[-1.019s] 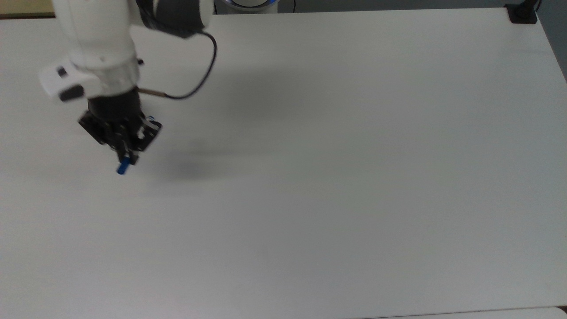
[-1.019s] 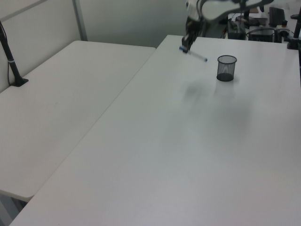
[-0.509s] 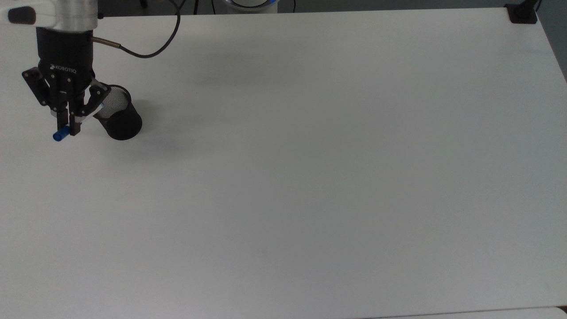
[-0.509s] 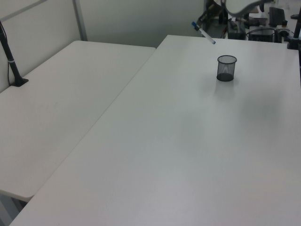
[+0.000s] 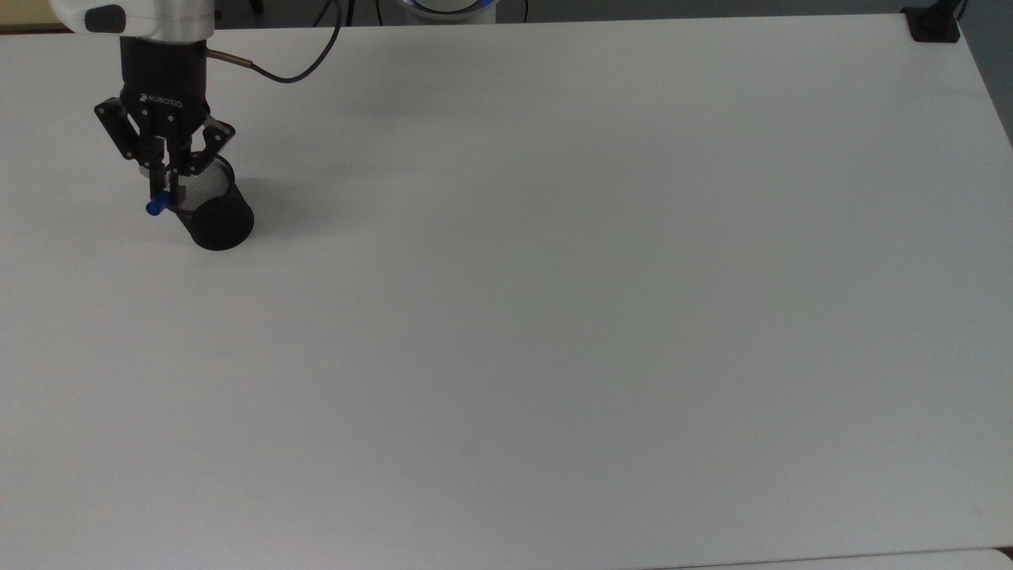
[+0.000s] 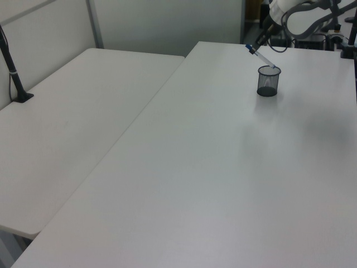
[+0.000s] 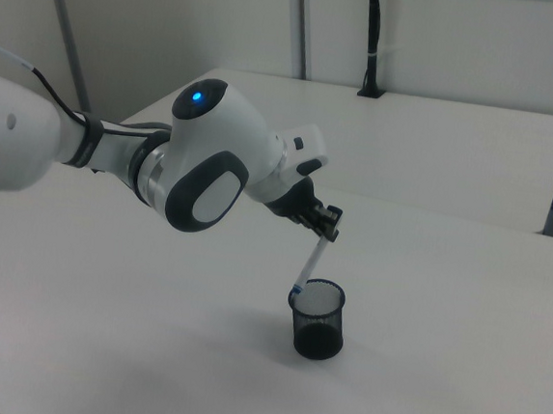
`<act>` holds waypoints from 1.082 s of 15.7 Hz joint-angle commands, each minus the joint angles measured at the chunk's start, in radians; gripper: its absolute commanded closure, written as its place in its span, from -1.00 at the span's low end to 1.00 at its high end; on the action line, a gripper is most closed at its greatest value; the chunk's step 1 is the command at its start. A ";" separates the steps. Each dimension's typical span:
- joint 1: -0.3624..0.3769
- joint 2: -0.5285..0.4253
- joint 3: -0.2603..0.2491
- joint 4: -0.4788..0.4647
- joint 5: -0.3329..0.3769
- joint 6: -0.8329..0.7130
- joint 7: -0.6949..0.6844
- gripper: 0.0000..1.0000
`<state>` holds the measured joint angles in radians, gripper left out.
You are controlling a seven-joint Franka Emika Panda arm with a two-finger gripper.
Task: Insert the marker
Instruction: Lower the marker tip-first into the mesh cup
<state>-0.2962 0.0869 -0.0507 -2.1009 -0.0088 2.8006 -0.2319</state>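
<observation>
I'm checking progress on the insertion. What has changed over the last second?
The pincer, shut on the marker throughout, swung toward the top view's left edge, then came back right and up. It now holds the marker tilted with its lower tip at the rim of the mesh cup. The cup stayed upright in its place on the table.

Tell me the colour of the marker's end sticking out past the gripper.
Blue; the marker end shows best in the top view, below the gripper.
</observation>
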 commanded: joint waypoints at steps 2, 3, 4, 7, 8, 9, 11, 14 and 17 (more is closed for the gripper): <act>-0.004 -0.035 -0.004 -0.041 0.021 0.033 -0.029 1.00; -0.009 -0.035 -0.011 -0.042 0.023 0.060 -0.024 1.00; -0.009 -0.032 -0.014 -0.047 0.023 0.097 -0.020 1.00; -0.011 -0.026 -0.015 -0.068 0.024 0.122 -0.020 1.00; -0.009 -0.024 -0.015 -0.077 0.024 0.123 -0.020 1.00; -0.009 -0.019 -0.015 -0.077 0.024 0.125 -0.018 1.00; -0.009 0.010 -0.015 -0.077 0.024 0.151 0.009 1.00; -0.003 0.048 -0.015 -0.077 0.024 0.241 0.068 1.00; -0.004 0.054 -0.015 -0.077 0.024 0.252 0.074 1.00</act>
<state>-0.3095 0.1419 -0.0620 -2.1634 -0.0030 3.0148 -0.1767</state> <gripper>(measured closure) 0.824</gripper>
